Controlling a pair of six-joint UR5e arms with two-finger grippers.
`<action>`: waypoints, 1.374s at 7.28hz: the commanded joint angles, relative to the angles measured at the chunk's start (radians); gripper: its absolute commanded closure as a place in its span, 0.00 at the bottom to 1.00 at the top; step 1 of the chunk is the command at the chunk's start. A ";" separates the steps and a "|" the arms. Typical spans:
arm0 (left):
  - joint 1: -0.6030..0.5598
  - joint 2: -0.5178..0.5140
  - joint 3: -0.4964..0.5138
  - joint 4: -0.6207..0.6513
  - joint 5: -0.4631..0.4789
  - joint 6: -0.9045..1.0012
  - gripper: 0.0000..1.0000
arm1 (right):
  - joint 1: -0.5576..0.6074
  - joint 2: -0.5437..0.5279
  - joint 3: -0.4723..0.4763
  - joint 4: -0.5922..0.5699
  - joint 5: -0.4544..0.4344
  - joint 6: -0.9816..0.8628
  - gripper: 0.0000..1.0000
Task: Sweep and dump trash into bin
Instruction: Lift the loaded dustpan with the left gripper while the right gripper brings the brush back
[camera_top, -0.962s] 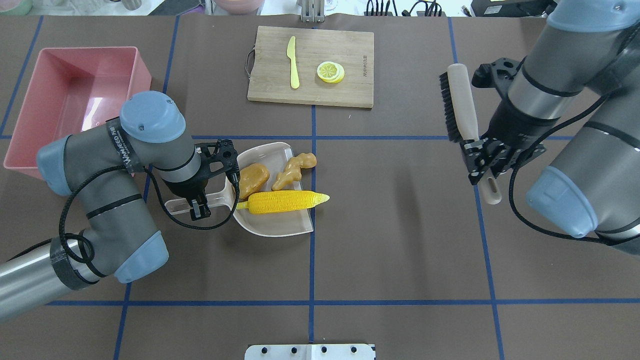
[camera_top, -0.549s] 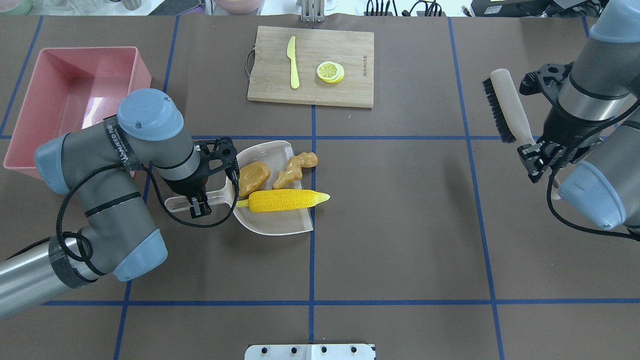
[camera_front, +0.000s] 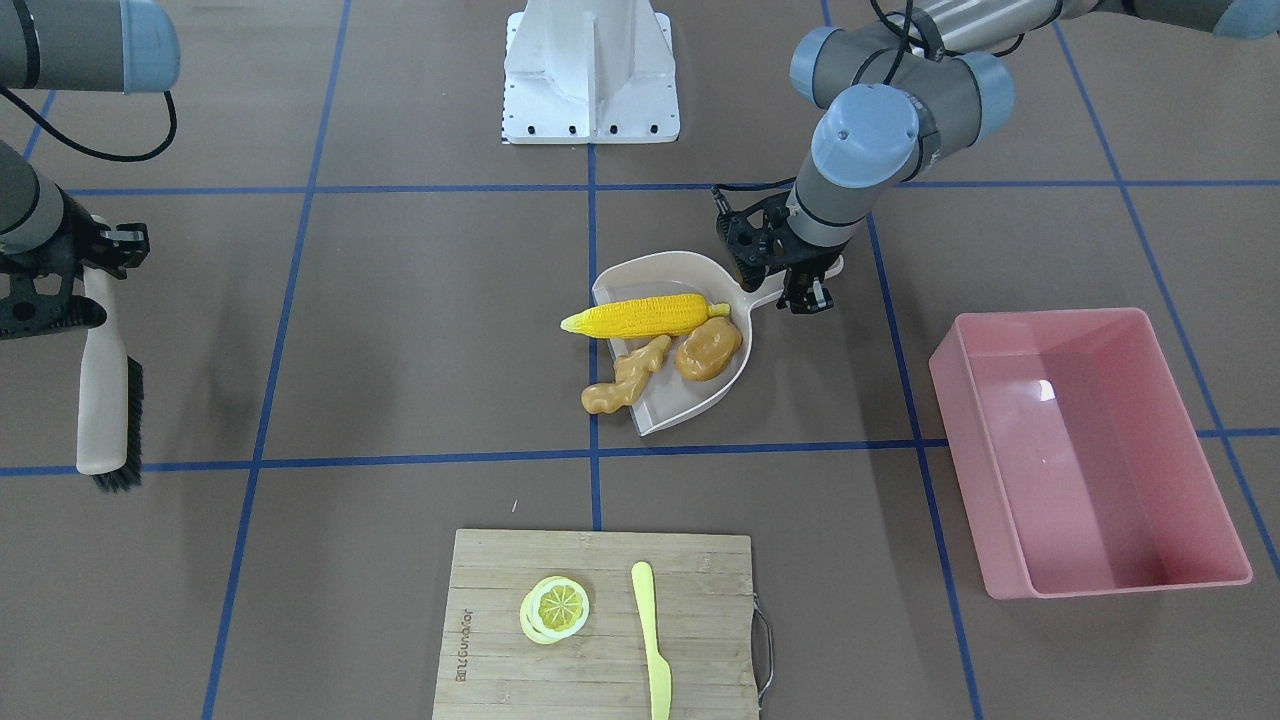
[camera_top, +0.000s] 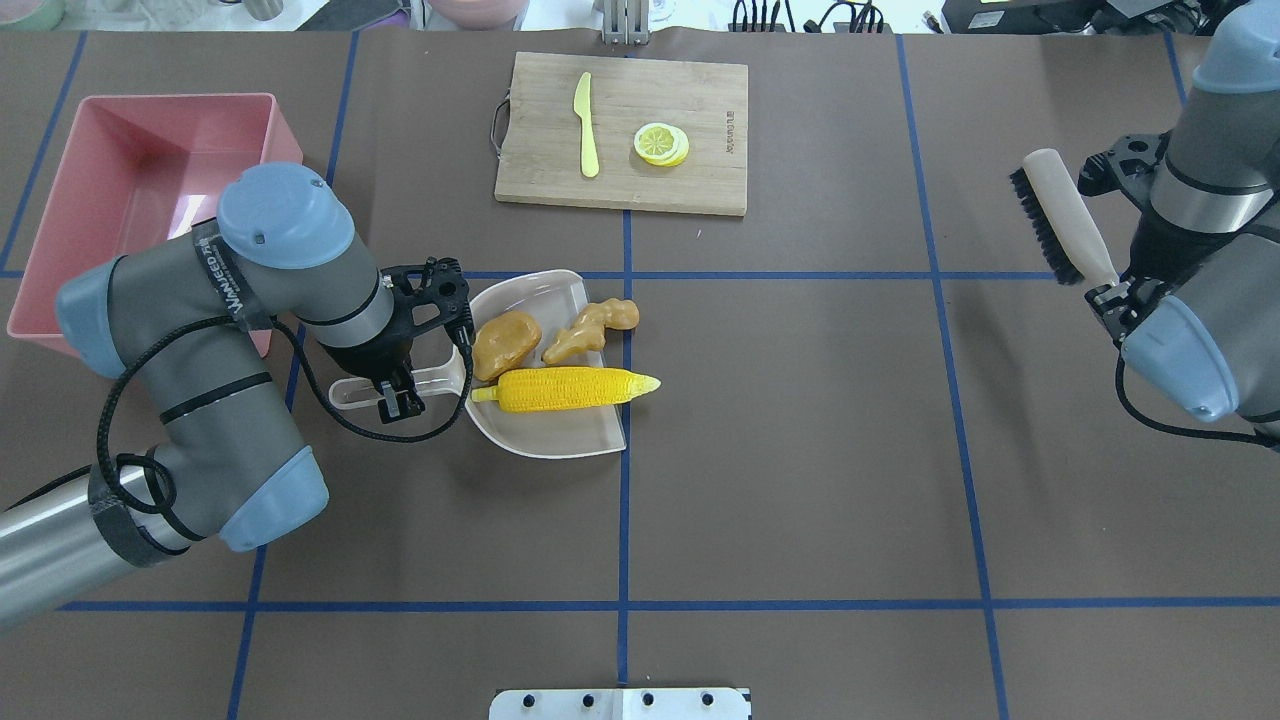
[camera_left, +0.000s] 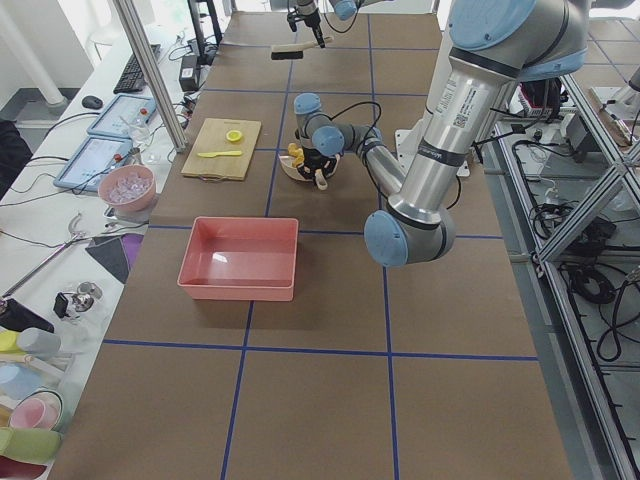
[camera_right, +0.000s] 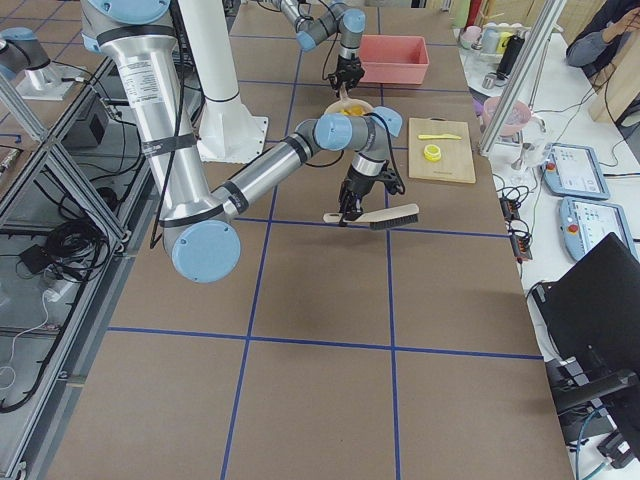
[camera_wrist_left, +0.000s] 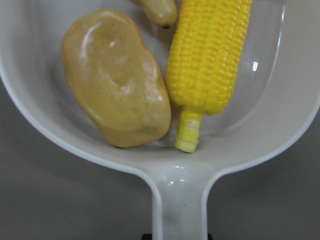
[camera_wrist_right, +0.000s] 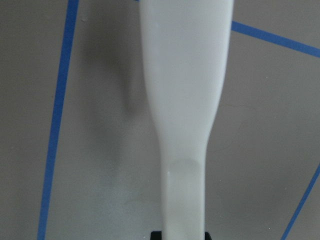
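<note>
The trash (camera_top: 565, 389) lies in the dustpan (camera_top: 560, 442), held by the closed left tool (camera_top: 400, 392) and not yet brought to the bin (camera_top: 140, 170), while the right tool (camera_top: 1110, 295) took its gripped brush (camera_top: 1065, 215) away, so dumping comes next

The left gripper (camera_top: 400, 393) clamps the handle of the dustpan (camera_top: 560, 442). Just past its fingers lie 3 toys: potato (camera_top: 505, 343) nearest, corn cob (camera_top: 565, 389) alongside, ginger root (camera_top: 590, 328) farthest. The bin (camera_top: 45, 225) sits behind its wrist. The right gripper (camera_top: 1115, 296) grips a brush (camera_top: 1062, 212).
</note>
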 joint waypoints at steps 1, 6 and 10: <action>0.000 0.000 0.001 -0.017 0.001 -0.002 1.00 | 0.001 0.000 -0.035 0.034 -0.003 0.001 1.00; -0.002 0.002 0.002 -0.076 0.004 -0.010 1.00 | -0.118 0.135 -0.032 0.039 0.143 0.012 1.00; -0.006 0.003 0.005 -0.097 0.004 -0.010 1.00 | -0.269 0.180 -0.036 0.054 0.154 0.036 1.00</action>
